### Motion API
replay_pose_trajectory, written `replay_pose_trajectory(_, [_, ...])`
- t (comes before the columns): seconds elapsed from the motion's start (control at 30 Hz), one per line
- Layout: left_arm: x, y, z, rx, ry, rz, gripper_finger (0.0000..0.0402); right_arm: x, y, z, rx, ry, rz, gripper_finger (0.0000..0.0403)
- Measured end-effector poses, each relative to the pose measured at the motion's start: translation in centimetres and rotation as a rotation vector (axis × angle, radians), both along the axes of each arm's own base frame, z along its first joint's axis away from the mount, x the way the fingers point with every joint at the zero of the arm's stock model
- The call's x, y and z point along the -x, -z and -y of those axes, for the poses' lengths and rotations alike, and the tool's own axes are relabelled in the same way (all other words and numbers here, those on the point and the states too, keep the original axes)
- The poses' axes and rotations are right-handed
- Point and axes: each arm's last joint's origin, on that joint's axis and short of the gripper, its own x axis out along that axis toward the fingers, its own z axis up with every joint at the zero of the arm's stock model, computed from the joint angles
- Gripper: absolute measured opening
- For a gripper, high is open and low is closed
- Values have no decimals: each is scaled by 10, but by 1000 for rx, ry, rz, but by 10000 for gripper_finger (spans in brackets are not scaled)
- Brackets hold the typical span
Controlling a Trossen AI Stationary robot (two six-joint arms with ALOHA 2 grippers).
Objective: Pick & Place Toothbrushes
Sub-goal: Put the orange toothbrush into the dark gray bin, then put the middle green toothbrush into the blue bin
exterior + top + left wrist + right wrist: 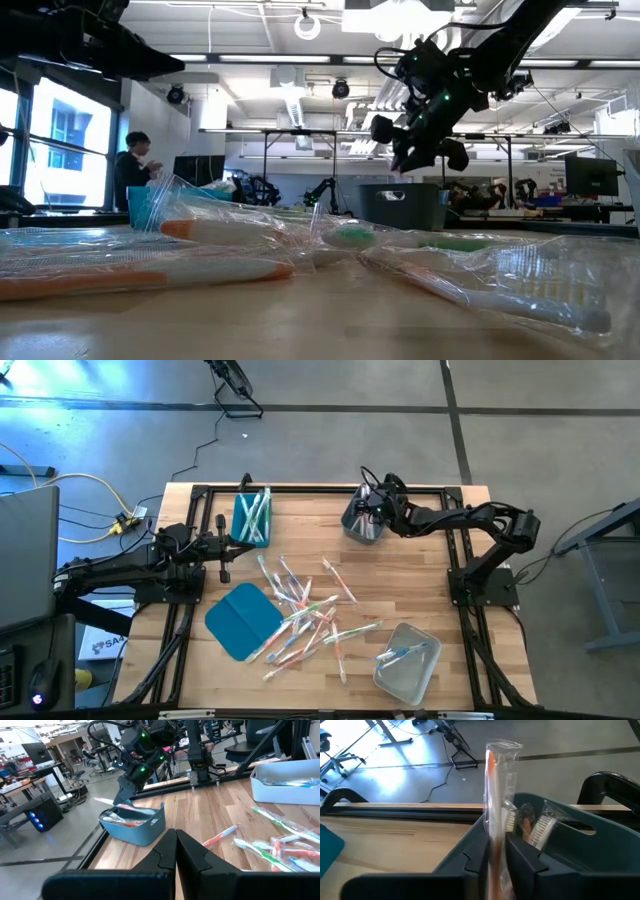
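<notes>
High view shows most toothbrushes (305, 615) unsorted mid-table; several lie in bins. Right gripper (496, 851) grips an orange toothbrush (495, 795) over the grey bin (362, 526); left gripper (175, 845) is closed, empty.

One camera looks straight down on the pale wooden counter (400, 560); another sits level at its edge; both wrist cameras see the grey rectangular bin (134, 824).

The table (430, 560) is pale wood with visible plank seams and grain, matt, framed in black metal rails. The toothbrushes (305, 615) look plastic, each sealed in glossy, crinkled clear film. The grey bin (580, 845) is smooth, matt plastic, and the right gripper's fingers (527, 865) are matt black.
</notes>
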Motion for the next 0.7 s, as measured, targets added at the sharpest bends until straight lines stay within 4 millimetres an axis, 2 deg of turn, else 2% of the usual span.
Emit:
replay_pose_trajectory(0.43, [0, 0, 0, 0, 0, 0, 0, 1, 0, 0, 12, 21, -8, 146])
replay_pose_trajectory(0.7, [0, 0, 0, 0, 0, 0, 0, -4, 0, -7, 13, -7, -6, 155])
